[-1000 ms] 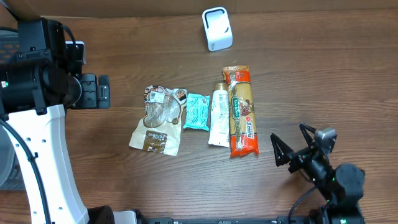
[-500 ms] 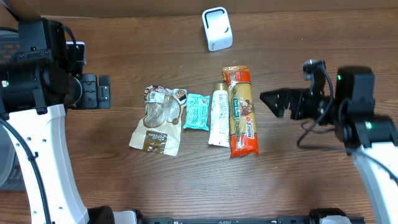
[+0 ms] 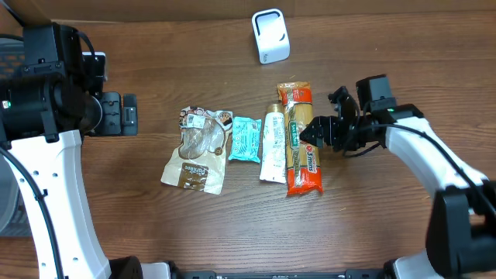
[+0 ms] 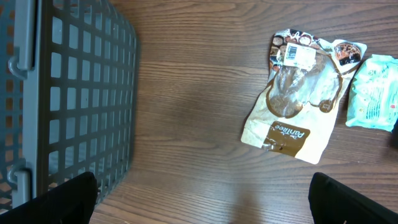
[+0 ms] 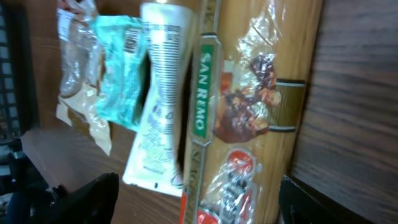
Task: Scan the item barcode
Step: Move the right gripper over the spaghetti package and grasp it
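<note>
Several packaged items lie in a row mid-table. An orange pasta pack (image 3: pixel 299 139) is the rightmost, with a white tube (image 3: pixel 273 146), a teal packet (image 3: pixel 246 139) and a brown-and-clear bag (image 3: pixel 198 151) to its left. A white scanner (image 3: pixel 270 36) stands at the back. My right gripper (image 3: pixel 316 133) hangs at the pasta pack's right side. In the right wrist view it (image 5: pixel 199 202) is open, still above the pasta pack (image 5: pixel 249 112), and the frame is blurred. My left gripper (image 3: pixel 120 114) stays far left. In the left wrist view it (image 4: pixel 205 205) is open over bare wood.
A grey wire basket (image 4: pixel 68 93) sits at the table's left edge. The brown bag (image 4: pixel 298 99) and the teal packet (image 4: pixel 373 99) lie to its right. The white tube (image 5: pixel 158 106) lies right against the pasta pack.
My right arm has swung from the front right corner up and left to the pasta pack. Its jaws now hang above the pack's right edge. The left arm has not moved.
</note>
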### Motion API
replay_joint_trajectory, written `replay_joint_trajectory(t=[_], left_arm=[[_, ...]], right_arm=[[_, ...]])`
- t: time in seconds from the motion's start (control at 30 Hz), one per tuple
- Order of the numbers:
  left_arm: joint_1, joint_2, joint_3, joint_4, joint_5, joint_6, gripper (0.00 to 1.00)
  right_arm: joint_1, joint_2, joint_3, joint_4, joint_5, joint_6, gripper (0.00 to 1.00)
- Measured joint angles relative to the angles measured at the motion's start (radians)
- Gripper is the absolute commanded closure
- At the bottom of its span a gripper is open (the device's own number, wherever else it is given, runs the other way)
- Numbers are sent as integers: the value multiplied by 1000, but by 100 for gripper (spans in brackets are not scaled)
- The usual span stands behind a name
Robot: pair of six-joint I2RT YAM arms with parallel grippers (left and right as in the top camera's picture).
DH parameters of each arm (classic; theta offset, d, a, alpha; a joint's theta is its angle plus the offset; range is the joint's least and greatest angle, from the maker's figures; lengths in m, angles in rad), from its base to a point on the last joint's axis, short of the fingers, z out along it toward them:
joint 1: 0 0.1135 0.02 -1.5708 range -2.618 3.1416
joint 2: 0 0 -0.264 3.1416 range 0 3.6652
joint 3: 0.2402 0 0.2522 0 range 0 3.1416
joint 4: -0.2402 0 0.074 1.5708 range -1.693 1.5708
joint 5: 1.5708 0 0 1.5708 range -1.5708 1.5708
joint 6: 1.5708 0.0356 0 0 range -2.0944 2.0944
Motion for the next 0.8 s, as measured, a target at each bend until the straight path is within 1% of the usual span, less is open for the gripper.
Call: replay_joint_trajectory(t=[0.07,0.2,0.4,0.5,0.57,0.6,0.63,0.67,0.7,0.73,0.8], left_arm=[[0,0,0,0,0,0,0],[0,0,0,0,0,0,0],[0,0,0,0,0,0,0],[0,0,0,0,0,0,0],[0,0,0,0,0,0,0],[0,0,0,0,0,0,0],[0,0,0,0,0,0,0],[0,0,0,0,0,0,0],[0,0,0,0,0,0,0],[0,0,0,-1,0,0,1],[0,0,0,0,0,0,0]], right_arm=[[0,54,0,16,-8,-11,19],[0,121,0,35,-10,-37,25],[0,166,0,64,-11,-51,30],[2,193,2,74,-27,-53,36],[9,204,8,78,-33,-53,46],[16,210,13,80,-36,-59,55],[26,217,13,87,-34,-58,62],[36,223,15,89,-29,-56,82],[48,230,16,93,-35,-55,86],[52,232,16,93,-39,-46,96],[50,231,23,91,-59,-32,96]])
